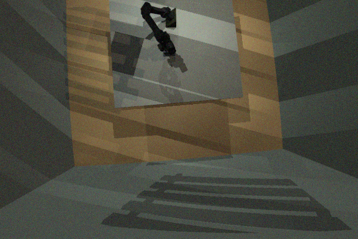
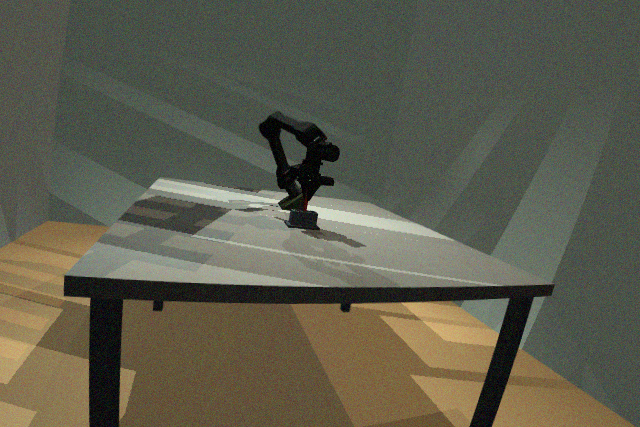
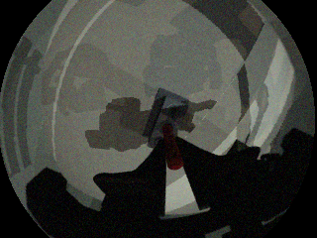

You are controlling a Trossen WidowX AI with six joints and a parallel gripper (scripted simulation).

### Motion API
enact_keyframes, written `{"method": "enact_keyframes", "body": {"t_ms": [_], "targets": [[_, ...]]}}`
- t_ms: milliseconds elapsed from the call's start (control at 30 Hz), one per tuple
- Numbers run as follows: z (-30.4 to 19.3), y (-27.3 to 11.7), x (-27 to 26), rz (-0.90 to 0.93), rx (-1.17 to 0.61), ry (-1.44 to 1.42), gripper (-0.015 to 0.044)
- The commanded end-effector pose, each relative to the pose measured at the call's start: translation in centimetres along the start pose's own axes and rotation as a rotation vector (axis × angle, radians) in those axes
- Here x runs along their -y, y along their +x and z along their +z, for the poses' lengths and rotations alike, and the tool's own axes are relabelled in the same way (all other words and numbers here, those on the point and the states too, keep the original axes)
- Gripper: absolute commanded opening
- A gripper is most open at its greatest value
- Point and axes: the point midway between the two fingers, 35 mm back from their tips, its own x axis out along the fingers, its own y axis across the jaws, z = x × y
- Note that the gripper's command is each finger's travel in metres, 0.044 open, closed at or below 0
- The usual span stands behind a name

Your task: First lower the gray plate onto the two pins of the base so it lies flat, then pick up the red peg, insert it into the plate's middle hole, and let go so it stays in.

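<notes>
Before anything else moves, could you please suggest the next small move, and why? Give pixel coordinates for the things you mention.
Probably ease the gripper [image 2: 305, 201] [image 3: 169, 141] slightly downward, keeping its grip: its fingers hold the red peg [image 2: 305, 203] [image 3: 172, 154], whose lower end appears at the base assembly [image 2: 302, 219] [image 3: 160, 111], though seating is unclear.

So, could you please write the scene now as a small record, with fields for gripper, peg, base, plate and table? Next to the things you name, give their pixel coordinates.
gripper: the gripper [image 2: 305, 201] [image 3: 169, 141] is shut on the red peg, above the base
red peg: the red peg [image 2: 305, 203] [image 3: 173, 156] is between the fingers, its far end toward the base; whether it has entered a hole cannot be told
base: the dark base [image 2: 302, 218] [image 3: 158, 116] stands on the table
gray plate: cannot be told apart from the base
table: gray top [image 1: 202, 71] [image 2: 232, 267], dark legs [image 2: 105, 360]
light: dim, with pale bands and shadows
</notes>
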Motion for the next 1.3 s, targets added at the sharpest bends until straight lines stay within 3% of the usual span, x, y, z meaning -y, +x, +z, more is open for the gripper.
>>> {"method": "enact_keyframes", "body": {"t_ms": [0,867,1067,1267], "targets": [[-0.05,0.08,-0.01,0.000,0.000,0.001,0.0000],[0.05,0.17,0.00,0.000,-0.001,0.005,0.0000],[0.05,0.17,0.00,0.000,-0.001,0.005,0.0150],[0.05,0.17,0.00,0.000,-0.001,0.005,0.0150]]}}
